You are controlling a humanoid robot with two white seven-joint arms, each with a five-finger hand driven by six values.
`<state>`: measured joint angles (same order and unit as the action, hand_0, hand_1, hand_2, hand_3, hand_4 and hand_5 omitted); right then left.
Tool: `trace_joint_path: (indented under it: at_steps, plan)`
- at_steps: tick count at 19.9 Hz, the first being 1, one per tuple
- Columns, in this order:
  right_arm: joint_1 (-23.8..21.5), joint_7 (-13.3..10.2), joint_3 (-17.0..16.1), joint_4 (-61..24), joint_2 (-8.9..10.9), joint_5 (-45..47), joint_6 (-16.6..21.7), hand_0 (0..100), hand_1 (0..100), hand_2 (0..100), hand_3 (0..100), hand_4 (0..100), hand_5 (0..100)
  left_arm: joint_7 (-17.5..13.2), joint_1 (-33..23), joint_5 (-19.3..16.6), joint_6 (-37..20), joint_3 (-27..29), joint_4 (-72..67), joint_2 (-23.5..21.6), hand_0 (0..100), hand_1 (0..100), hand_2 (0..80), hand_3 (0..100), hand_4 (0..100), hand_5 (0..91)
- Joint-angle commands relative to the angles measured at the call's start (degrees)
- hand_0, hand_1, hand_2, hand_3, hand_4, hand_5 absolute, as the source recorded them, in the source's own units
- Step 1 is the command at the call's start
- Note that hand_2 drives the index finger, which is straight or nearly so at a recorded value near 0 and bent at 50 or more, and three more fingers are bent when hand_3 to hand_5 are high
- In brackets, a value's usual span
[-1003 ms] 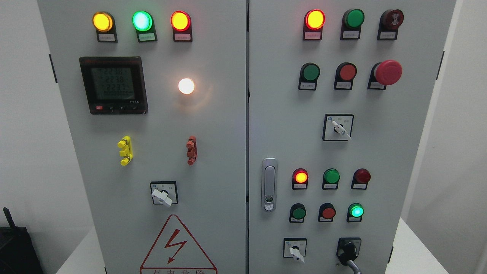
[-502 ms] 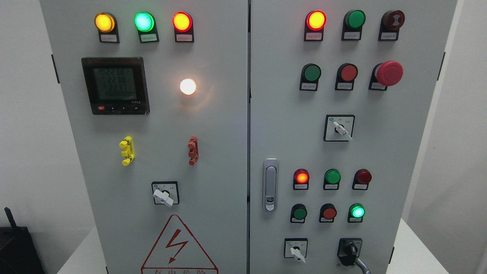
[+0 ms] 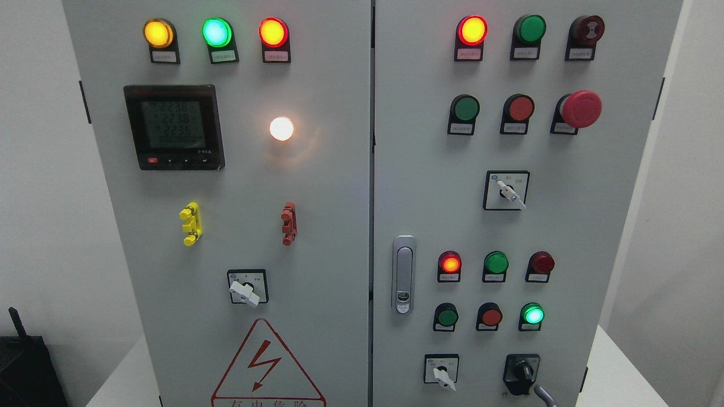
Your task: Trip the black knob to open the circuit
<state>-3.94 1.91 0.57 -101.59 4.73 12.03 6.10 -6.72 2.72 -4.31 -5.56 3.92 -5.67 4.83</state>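
Cabinet (image 3: pixel 317 186) fills the view: a grey, smooth painted metal enclosure with two doors meeting at a centre seam. The black knob (image 3: pixel 521 373) sits low on the right door, near the bottom right corner, on a square black plate. It is a glossy, rounded body with a raised grip bar that seems to run a little off vertical; the exact angle is hard to read at this size.

Just below and right of it a grey curved piece (image 3: pixel 544 394) enters from the bottom edge. It may be part of the robot, but too little shows to say which arm it belongs to, so neither hand's opening or hold can be told.

By its place, the knob lies far to the right and low, so the right arm looks the nearer one for a reach, coming up from below toward the grip bar.

Left of the knob is a small selector switch (image 3: pixel 442 371) with a white lever, close enough to be bumped. Above it glows a green lamp (image 3: pixel 532 314). A brushed metal door handle (image 3: pixel 403 275) stands upright near the seam.
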Motion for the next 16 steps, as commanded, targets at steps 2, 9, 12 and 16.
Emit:
trace_joint_path:
  at_steps: [2, 9, 12, 16]
  plan:
    - [-0.5, -0.2, 0.7, -0.4, 0.28, 0.0, 0.0, 0, 0, 3, 100, 100, 99, 0.0, 0.0, 0.0, 0.0, 0.0, 0.9, 0.0, 12, 39, 0.0, 0, 0, 0.0]
    - [-4.8, 0.0, 1.2, -3.8, -0.51, 0.0, 1.6, 0, 0, 0, 75, 62, 60, 0.0, 0.1, 0.0, 0.0, 0.0, 0.9, 0.0, 12, 39, 0.0, 0, 0, 0.0]
    - [-7.4, 0.2, 1.2, -5.4, -0.60, 0.0, 2.3, 0, 0, 0, 40, 29, 29, 0.0, 0.0, 0.0, 0.0, 0.0, 0.9, 0.0, 12, 39, 0.0, 0, 0, 0.0]
    - [-11.2, 2.7, 0.8, -7.5, -0.69, 0.0, 4.4, 0, 0, 0, 6, 1, 1, 0.0, 0.0, 0.0, 0.0, -0.1, 0.9, 0.0, 12, 39, 0.0, 0, 0, 0.0]
